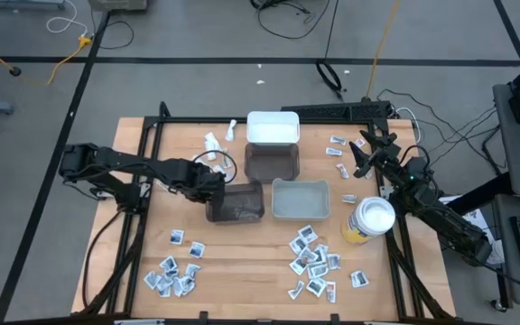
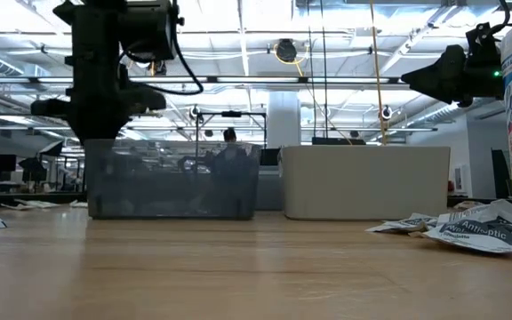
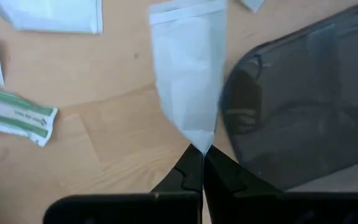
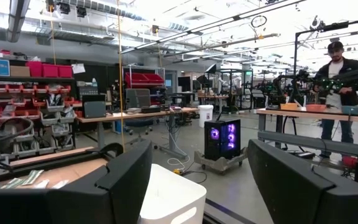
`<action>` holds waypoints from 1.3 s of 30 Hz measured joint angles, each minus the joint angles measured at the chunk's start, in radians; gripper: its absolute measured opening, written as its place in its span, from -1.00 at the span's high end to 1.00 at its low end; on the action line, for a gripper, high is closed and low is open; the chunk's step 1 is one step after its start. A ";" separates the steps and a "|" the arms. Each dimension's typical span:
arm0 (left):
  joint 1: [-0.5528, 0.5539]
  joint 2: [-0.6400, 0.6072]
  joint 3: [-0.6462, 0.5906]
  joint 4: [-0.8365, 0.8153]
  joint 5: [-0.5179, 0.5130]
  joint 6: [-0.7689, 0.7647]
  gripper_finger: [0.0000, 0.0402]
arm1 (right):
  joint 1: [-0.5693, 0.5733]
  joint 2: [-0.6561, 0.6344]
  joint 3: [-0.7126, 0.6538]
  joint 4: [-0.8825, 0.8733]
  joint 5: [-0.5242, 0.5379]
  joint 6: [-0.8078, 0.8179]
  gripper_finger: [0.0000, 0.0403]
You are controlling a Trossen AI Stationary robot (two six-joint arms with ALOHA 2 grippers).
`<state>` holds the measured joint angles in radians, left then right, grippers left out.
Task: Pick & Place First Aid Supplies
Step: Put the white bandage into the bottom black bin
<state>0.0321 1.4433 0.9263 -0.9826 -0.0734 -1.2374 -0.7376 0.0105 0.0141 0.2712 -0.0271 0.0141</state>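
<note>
My left gripper (image 3: 201, 155) is shut on a white, half-clear flat packet (image 3: 188, 68), above the table just left of a dark smoky bin (image 1: 235, 200). That bin's rim also shows in the left wrist view (image 3: 303, 99). In the high view my left gripper (image 1: 213, 183) stands at the bin's left end. My right gripper (image 1: 361, 155) is open and empty, raised over the table's far right. Its fingers (image 4: 123, 180) frame the room and a white bin (image 4: 166, 196). Loose packets lie in piles at the near left (image 1: 174, 273) and near right (image 1: 314, 260). My left gripper pinches the packet's narrow end (image 3: 199, 140) between its two fingertips. The fingers come from above, pointing down. The packet reaches away beyond the fingertips, creased near the pinched end, beside the dark bin's rim. I cannot tell whether its far end touches the table.
A white bin (image 1: 273, 127) and a second dark bin (image 1: 272, 162) stand at the far middle, with a pale grey bin (image 1: 300, 199) right of the held packet's bin. A yellow canister (image 1: 368, 221) stands at the right. Green-striped strip wrappers (image 3: 14, 115) lie near my left gripper.
</note>
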 joint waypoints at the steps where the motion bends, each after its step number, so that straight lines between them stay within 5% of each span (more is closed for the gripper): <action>1: 0.002 0.000 0.002 0.012 0.000 0.002 1.00 | 0.000 0.000 0.000 0.000 0.000 0.000 -0.31; 18: 0.007 0.036 0.016 0.020 0.020 0.016 1.00 | 0.000 0.000 0.000 -0.001 0.000 0.000 -0.31; 26: 0.000 -0.080 0.017 -0.063 0.066 0.011 1.00 | 0.000 0.000 0.000 -0.001 0.000 0.000 -0.31; 31: -0.007 -0.102 0.086 -0.128 0.171 0.096 1.00 | 0.000 0.000 0.000 -0.001 0.000 0.000 -0.31; 39: -0.006 -0.103 0.279 -0.304 0.180 0.270 1.00 | 0.000 0.000 0.000 0.000 0.000 0.000 -0.31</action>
<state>0.0258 1.3399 1.2053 -1.2862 0.1067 -0.9673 -0.7380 0.0106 0.0143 0.2710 -0.0269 0.0142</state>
